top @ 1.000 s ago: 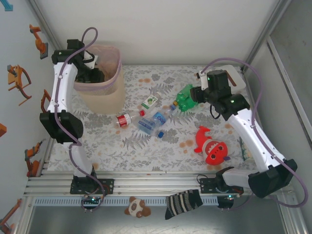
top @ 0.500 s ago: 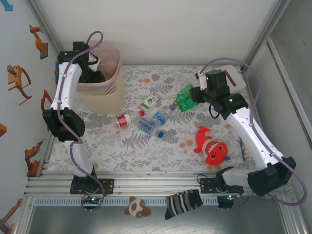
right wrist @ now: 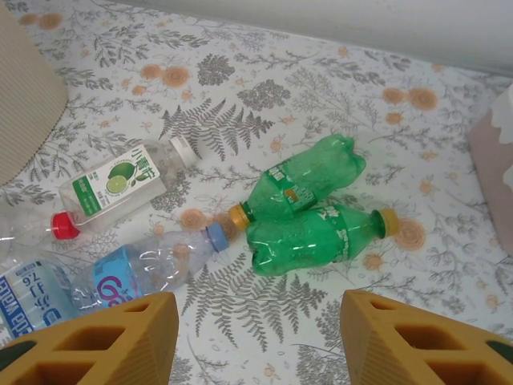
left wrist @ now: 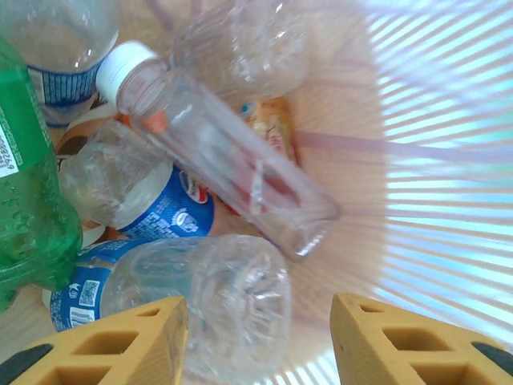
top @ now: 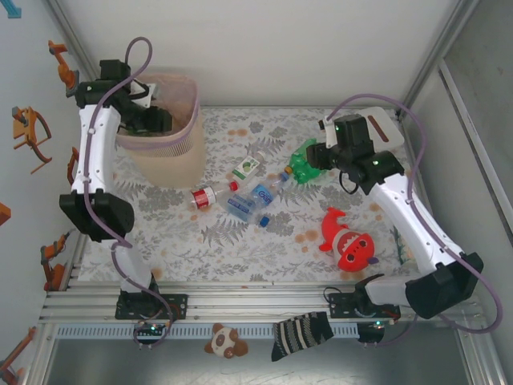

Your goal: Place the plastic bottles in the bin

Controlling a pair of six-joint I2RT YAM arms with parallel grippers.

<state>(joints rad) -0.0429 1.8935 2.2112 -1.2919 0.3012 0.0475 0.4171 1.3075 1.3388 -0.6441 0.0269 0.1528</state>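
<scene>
Fern-and-flower cloth (top: 240,241) covers the table; the beige bin (top: 172,156) stands at its far left; the left gripper (left wrist: 256,317) hangs over the bin's mouth, fingers apart and empty, above a clear white-capped bottle (left wrist: 228,164) lying among others inside; the right gripper (right wrist: 256,309), likewise spread and empty, hangs over two green bottles (right wrist: 313,234) lying side by side on the cloth.

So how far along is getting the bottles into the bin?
Several bottles already lie in the bin. Nothing is in hand: the left gripper is open over it, the right gripper open above two green bottles. Those and four others lie on the table.
</scene>
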